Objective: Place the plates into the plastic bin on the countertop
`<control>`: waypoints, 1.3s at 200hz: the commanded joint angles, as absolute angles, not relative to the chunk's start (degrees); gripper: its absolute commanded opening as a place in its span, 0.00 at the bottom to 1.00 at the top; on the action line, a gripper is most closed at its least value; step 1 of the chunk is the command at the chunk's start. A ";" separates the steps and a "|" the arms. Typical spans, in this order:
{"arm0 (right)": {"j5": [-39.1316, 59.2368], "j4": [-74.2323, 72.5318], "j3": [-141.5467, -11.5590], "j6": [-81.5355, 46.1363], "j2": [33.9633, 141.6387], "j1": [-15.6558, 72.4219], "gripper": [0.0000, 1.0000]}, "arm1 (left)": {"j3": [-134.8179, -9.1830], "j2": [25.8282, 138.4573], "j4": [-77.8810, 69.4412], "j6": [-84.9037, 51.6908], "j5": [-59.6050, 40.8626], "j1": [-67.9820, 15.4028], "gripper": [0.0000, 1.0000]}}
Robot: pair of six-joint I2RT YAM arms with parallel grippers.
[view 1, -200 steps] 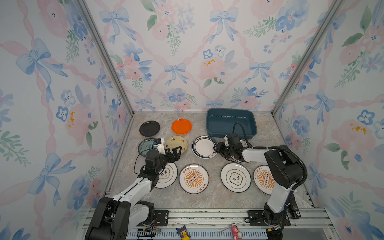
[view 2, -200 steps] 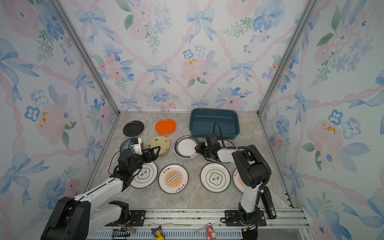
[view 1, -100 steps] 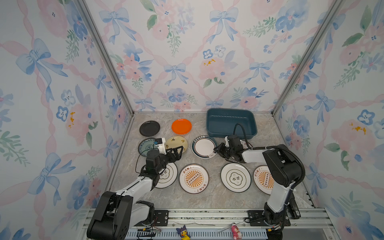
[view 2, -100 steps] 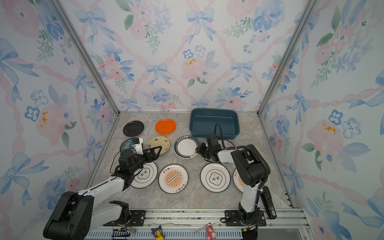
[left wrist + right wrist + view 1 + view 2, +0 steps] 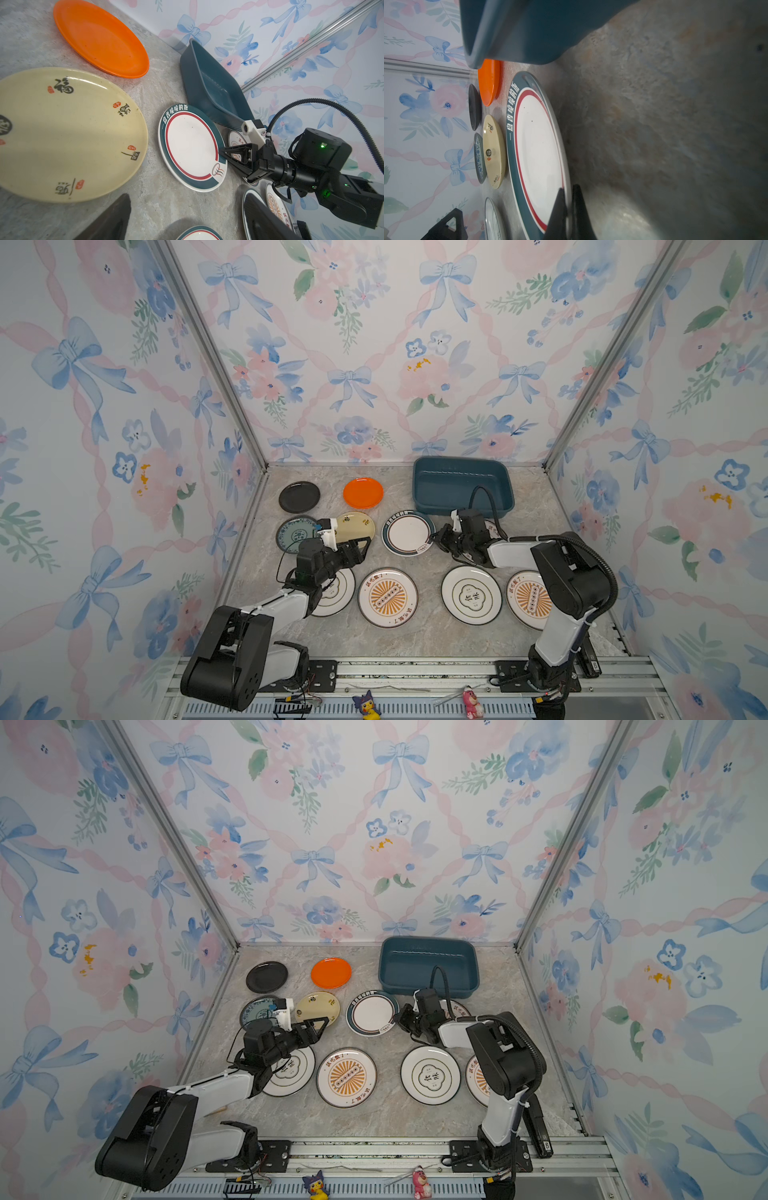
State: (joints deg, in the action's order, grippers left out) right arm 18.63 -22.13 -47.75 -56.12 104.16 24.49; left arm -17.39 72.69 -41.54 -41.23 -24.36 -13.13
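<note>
Beige-grey marble makes the countertop (image 5: pixel 419 639) in both top views, closed in by flowered wallpaper on three sides. I count one dark teal bin (image 5: pixel 440 508) at the back, right of middle. I also count ten plates (image 5: pixel 388 597), all outside it on the countertop: three with orange sunburst, two with cloud mark, and one each blue-rimmed, yellow, teal-patterned, orange, black. My left gripper (image 5: pixel 360 549) hangs with jaws wide over the near edge of the yellow plate (image 5: pixel 355 524).

In the left wrist view, my right gripper (image 5: pixel 220 152) pinches the rim of the blue-rimmed plate (image 5: pixel 191 147), which lies just in front of the bin.

In the right wrist view, its two black fingertips (image 5: pixel 558 209) sit pressed on this rim from both sides. One second before, these jaws were still apart; the plate has shifted slightly since, the others have not moved.
</note>
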 commanded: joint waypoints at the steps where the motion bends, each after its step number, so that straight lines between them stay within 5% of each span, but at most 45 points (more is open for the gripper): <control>1: 18.57 -19.42 -46.06 -54.87 100.58 24.17 0.00 | -18.54 73.63 -43.07 -41.51 -26.61 -13.68 0.84; 118: 17.77 -4.00 -47.50 -49.93 79.04 29.03 0.00 | -21.33 87.08 -55.42 -48.99 -33.80 -16.27 0.66; 227: 21.06 -7.29 -47.93 -50.67 77.46 31.99 0.00 | -23.79 88.36 -57.92 -50.55 -34.93 -18.67 0.58; 247: 23.29 -9.58 -47.77 -51.15 78.28 32.58 0.00 | -24.42 88.89 -58.59 -51.22 -35.48 -18.91 0.49; 260: 24.14 -10.19 -47.92 -50.93 78.83 32.95 0.00 | -25.15 89.25 -58.95 -51.48 -36.72 -18.96 0.33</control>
State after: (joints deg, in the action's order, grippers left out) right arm 20.40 -5.08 -46.15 -50.39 77.71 31.83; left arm -23.22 88.25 -56.18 -50.46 -34.06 -18.59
